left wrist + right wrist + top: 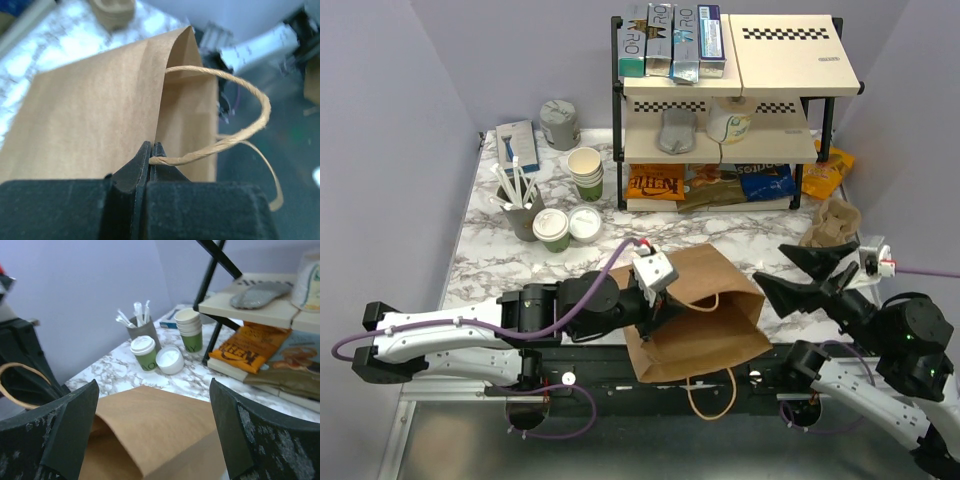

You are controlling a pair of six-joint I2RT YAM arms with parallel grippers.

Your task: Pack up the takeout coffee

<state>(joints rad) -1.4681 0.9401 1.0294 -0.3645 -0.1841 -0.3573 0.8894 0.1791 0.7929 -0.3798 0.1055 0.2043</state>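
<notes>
while one white-and-grey marble table (490, 255) carries everything, the largest thing on it is one black-framed rack with three cream shelves (790, 60) at the far right corner. four upright boxes stand on its top shelf and snack bags lie on its bottom shelf. one brown paper bag (705, 330) with two twine handles lies on its side at the near edge, partly hanging over it; its inside can be seen. of the two grippers, the left gripper (151, 150) has its fingers pressed together, pinching the bag's rim where one handle comes out. the right gripper (800, 275) hangs just beside the bag's end toward the right edge, fingers spread wide and holding nothing. one stack of lidless cream-and-green paper cups (585, 172) stands near the rack's left post. one grey cup (525, 218) near the left edge holds a bunch of white sticks (515, 185). one takeout coffee (553, 230) stands upright just beside that grey cup, well apart from the bag. it is a small paper cup, cream above and green below, closed by a white round plastic lid. one loose white lid (586, 223) lies flat just beside it.
</notes>
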